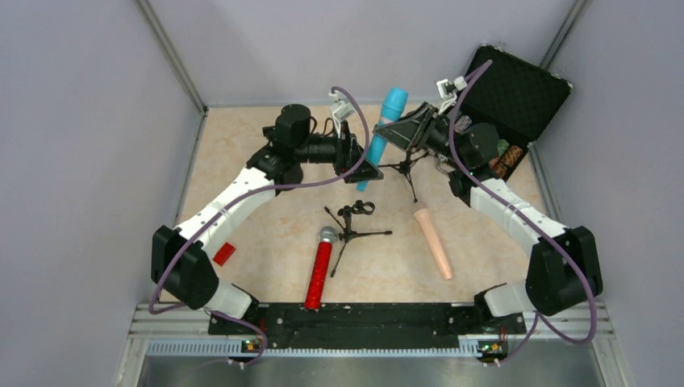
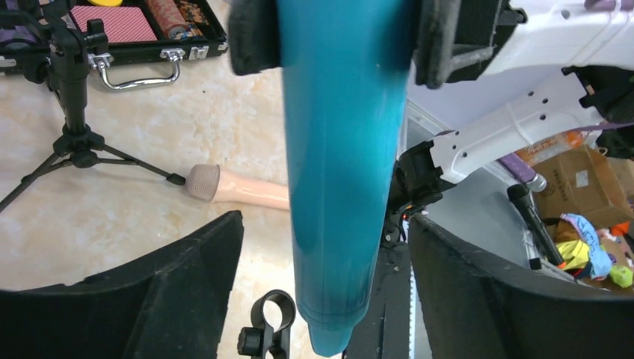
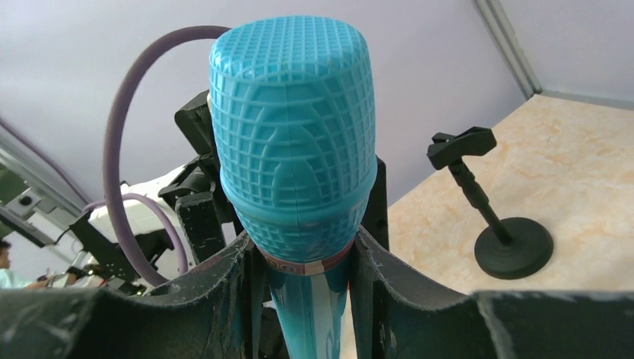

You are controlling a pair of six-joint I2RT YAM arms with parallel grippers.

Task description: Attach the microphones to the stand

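Aloft, right gripper (image 3: 303, 258) pinches the stiff, likely slippery teal microphone (image 3: 291, 149) below its head; left gripper (image 2: 329, 288) stands open.

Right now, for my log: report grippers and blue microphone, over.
Left gripper open, fingers clear of the handle. Right gripper shut on blue microphone under its head. Not yet on a stand. Tripod stand near its tail end.

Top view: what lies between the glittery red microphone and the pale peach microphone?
A small black tripod microphone stand with a clip sits there, shown in the top external view.
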